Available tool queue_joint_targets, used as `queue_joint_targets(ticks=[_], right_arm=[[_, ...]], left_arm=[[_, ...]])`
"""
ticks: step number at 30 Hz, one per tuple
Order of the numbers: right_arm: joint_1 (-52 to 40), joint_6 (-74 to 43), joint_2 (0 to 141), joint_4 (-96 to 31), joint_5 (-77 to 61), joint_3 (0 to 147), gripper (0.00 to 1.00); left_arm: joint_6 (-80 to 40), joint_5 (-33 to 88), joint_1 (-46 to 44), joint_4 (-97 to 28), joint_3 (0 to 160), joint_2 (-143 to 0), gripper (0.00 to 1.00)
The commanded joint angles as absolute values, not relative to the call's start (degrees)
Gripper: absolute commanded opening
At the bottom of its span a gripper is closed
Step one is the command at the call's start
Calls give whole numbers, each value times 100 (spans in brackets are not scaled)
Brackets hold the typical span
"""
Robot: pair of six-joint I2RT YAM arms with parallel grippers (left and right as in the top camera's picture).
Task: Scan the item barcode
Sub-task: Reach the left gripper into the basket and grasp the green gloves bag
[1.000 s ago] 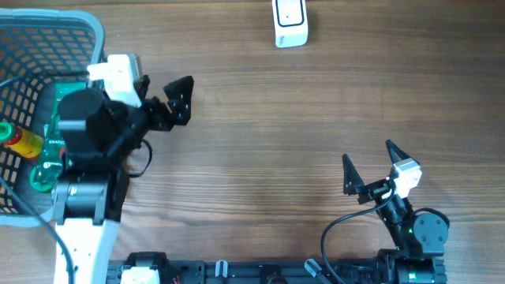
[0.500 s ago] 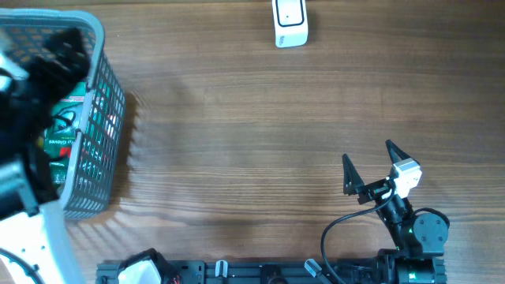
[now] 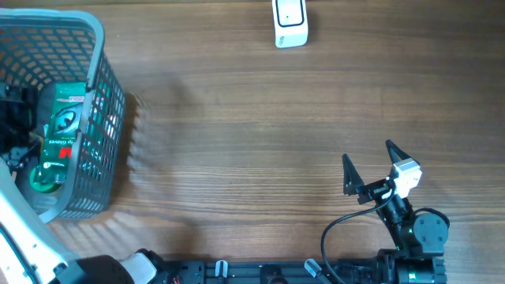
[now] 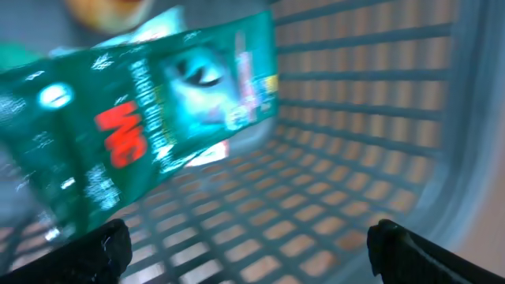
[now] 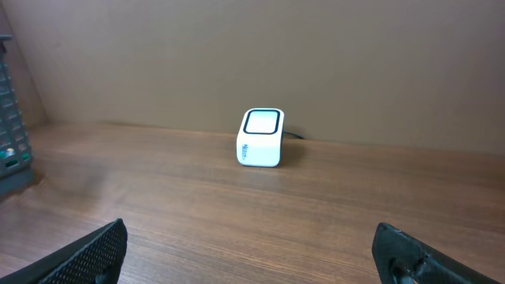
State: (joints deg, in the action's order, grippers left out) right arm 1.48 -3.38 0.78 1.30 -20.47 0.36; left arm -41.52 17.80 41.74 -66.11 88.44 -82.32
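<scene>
Green packet (image 3: 65, 126) lying inside basket (image 3: 106, 87) at bench (image 3: 237, 142) left edge; left wrist view showing print close, left pincer (image 4: 252, 243) standing spread. Right pincer (image 3: 368, 155) standing spread, facing scanner (image 5: 261, 138) across open bench.

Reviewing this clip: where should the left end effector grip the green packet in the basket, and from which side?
Likely across its thin long edges, from straight above: the green packet lies flat and tilted inside the basket, whose walls block a sideways approach. The left end effector is open, facing it.
</scene>
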Motion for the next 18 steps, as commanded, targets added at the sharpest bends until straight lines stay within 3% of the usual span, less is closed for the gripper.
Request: queue_joint_targets(ticks=[1,18], right_arm=[[115,-303,21,161,-1992,30,100],[115,-303,21,161,-1992,30,100]], left_arm=[[-4270,1116,4209,-6895,8742,-8377,100],[-4272,84,4239,-6560,7205,-8381,100]])
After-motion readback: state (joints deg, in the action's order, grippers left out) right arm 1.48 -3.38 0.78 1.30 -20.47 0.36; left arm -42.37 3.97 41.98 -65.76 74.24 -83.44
